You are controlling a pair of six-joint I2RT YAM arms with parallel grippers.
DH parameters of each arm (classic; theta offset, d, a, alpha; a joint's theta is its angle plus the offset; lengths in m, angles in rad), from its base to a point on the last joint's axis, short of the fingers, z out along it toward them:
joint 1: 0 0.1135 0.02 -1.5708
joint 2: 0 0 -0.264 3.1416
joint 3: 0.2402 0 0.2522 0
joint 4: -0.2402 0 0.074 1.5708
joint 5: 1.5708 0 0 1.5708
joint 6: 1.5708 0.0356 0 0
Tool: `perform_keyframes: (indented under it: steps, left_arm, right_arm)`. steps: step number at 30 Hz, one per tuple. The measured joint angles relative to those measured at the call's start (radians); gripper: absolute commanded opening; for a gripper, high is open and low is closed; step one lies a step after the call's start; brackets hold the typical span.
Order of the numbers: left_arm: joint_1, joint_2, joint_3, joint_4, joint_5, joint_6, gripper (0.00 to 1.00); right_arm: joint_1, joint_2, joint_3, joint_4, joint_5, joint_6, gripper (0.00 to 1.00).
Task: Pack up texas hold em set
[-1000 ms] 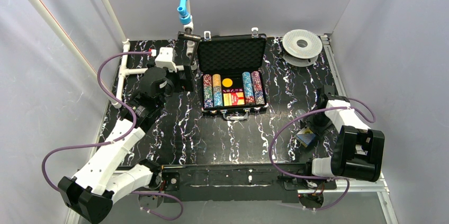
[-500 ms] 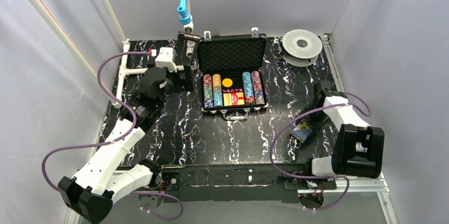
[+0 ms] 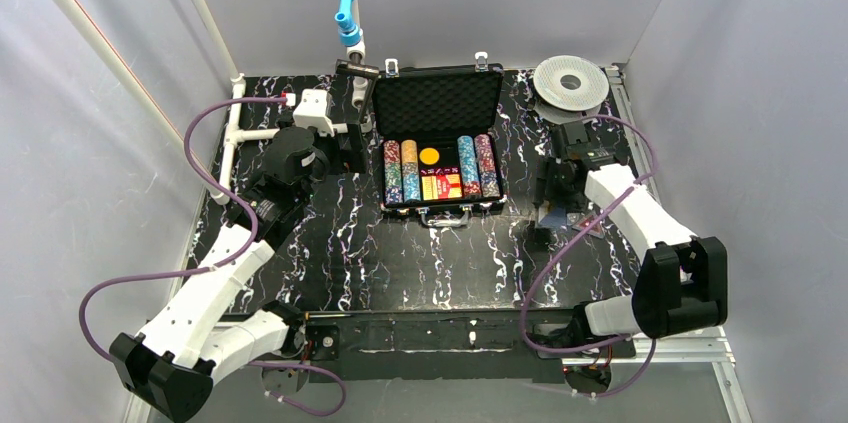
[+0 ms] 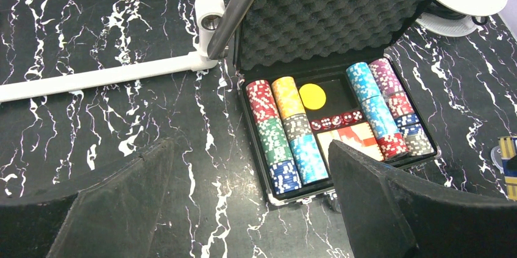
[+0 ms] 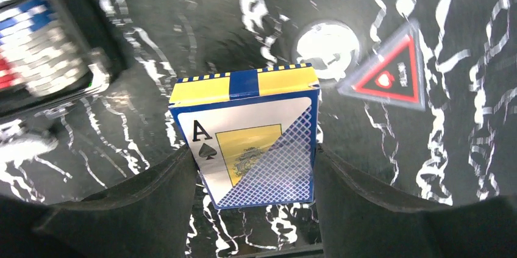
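The black briefcase [image 3: 440, 143] lies open at the table's middle back, its foam lid up. It holds chip rows [image 4: 277, 127], a yellow disc [image 4: 313, 96], red dice [image 4: 332, 122] and a red card deck [image 4: 356, 139]. My left gripper [image 3: 350, 148] is open and empty beside the case's left side; in the left wrist view [image 4: 250, 148] its jaws stand wide apart. My right gripper [image 3: 548, 205] is shut on a blue and yellow card deck [image 5: 253, 139], held above the table just right of the case's front right corner [image 5: 42, 57].
A round white-grey spool [image 3: 570, 86] sits at the back right. White pipe [image 4: 110, 75] runs along the table left of the case. A white disc [image 5: 326, 41] and a red-edged triangle [image 5: 390, 75] lie on the table under the right gripper.
My right arm has swung from the table's right front up and left towards the case, carrying the blue card deck. The left arm has not moved.
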Motion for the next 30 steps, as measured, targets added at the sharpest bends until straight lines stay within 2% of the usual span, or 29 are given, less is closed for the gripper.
perform_keyframes:
  steps: [8,10,16,22,30]
  left_arm:
    - [0.0,0.002,0.0,0.0,0.0,0.0,0.99]
    - [0.0,0.002,0.0,0.0,0.0,0.0,0.99]
    - [0.0,0.003,0.0,0.0,-0.002,0.0,1.0]
    - [0.0,0.003,0.0,0.001,-0.019,0.001,0.99]
    - [0.0,0.007,0.0,0.001,-0.061,0.008,1.0]
  right_arm:
    - [0.115,-0.025,0.053,0.098,-0.112,-0.354,0.01]
    - [0.141,0.002,0.122,0.09,-0.146,-0.448,0.01]
    - [0.223,0.214,0.447,0.083,-0.186,-0.731,0.01]
    - [0.352,0.281,0.449,0.084,-0.193,-1.084,0.01]
    - [0.428,0.428,0.547,0.016,-0.182,-1.333,0.01]
